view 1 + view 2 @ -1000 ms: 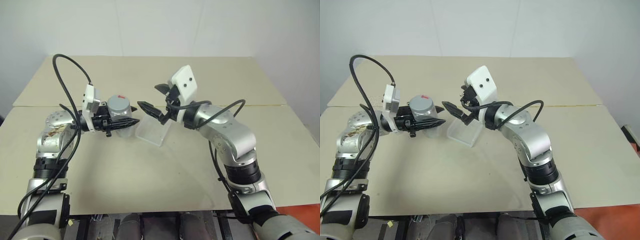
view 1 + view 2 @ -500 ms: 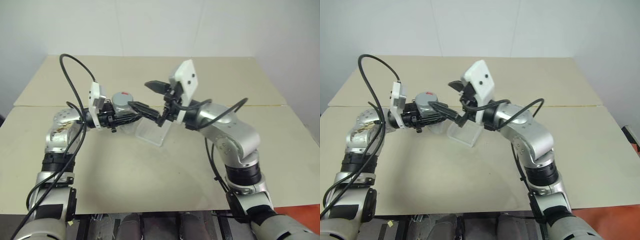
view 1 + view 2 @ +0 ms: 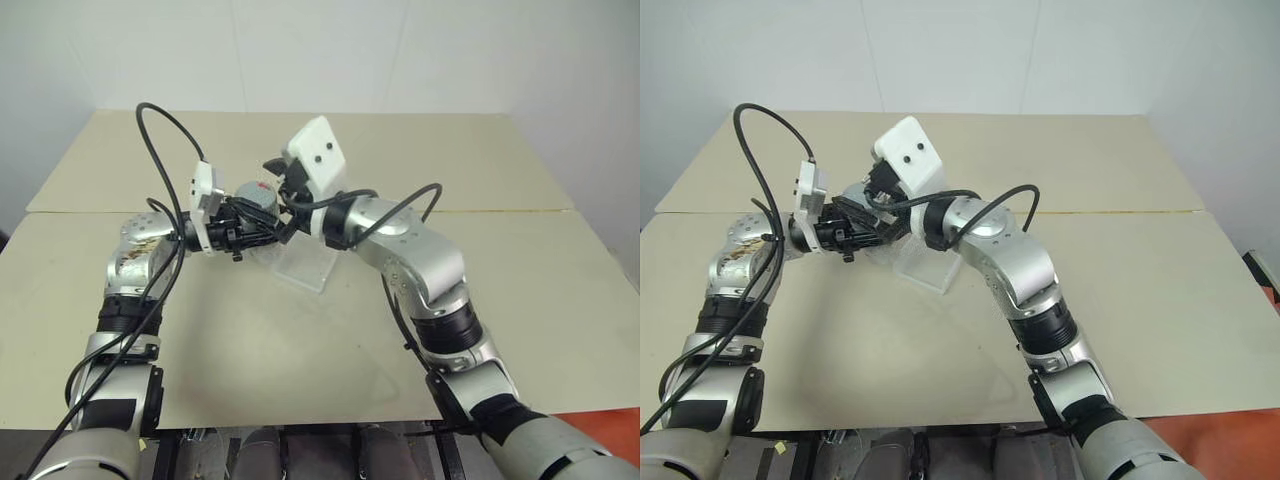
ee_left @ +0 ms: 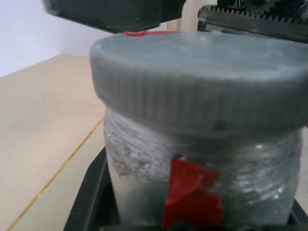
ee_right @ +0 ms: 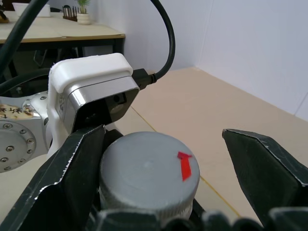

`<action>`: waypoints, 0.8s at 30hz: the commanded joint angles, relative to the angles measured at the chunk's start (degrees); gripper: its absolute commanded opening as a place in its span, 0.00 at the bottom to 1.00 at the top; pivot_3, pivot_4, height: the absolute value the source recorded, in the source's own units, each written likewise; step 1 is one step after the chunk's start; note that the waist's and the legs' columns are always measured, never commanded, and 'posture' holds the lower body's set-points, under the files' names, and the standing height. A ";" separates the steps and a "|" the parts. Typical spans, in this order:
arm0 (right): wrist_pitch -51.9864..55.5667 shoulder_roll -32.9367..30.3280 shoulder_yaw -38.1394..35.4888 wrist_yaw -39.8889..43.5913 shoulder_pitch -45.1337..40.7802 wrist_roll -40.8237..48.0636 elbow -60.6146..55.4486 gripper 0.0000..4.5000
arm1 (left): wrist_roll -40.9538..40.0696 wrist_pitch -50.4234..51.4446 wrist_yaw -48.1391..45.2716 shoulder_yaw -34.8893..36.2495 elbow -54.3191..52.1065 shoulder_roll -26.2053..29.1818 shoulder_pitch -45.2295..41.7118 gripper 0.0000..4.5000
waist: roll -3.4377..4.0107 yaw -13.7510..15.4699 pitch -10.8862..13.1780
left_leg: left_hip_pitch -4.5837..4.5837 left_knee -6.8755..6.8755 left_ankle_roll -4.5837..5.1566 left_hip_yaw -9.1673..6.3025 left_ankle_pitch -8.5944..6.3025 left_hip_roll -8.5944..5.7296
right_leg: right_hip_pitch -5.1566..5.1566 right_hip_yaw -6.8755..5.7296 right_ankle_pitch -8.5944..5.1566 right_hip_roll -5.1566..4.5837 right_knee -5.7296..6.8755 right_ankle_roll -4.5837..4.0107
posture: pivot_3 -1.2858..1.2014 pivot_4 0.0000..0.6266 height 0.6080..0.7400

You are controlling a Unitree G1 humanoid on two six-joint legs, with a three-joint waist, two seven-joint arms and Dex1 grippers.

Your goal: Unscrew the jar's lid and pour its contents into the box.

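The jar (image 4: 144, 178), a silvery-white cylinder with a red label patch, is held upright above the table, and my left gripper (image 3: 248, 222) is shut on its body. Its grey ribbed lid (image 5: 149, 173) is screwed on and carries a small red mark. My right gripper (image 5: 161, 132) is open, its fingers (image 5: 72, 183) standing on either side of the lid. One finger is close beside the rim and the other stands well clear. The clear plastic box (image 3: 305, 262) lies on the table just right of and below the jar. The contents are hidden inside the jar.
The beige table (image 3: 450, 170) stretches wide behind and to both sides, with a seam line (image 3: 520, 211) across it. A black cable (image 3: 165, 130) loops up from my left wrist camera housing (image 5: 91, 91), close behind the jar.
My right gripper has swung left and now straddles the lid instead of hovering over the box. The left gripper has carried the jar slightly right, towards it.
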 commanded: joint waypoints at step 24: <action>1.16 -5.04 -2.69 1.96 3.63 -0.35 -7.44 0.99 | -1.76 0.00 -0.23 2.24 -3.57 1.76 0.79 0.43 | 0.00 0.08 0.00 | 0.00 0.00 0.07 -0.07 -0.04 0.01 | 0.00 0.00 0.00 0.00 0.00 0.00 | 0.52 0.24 1.00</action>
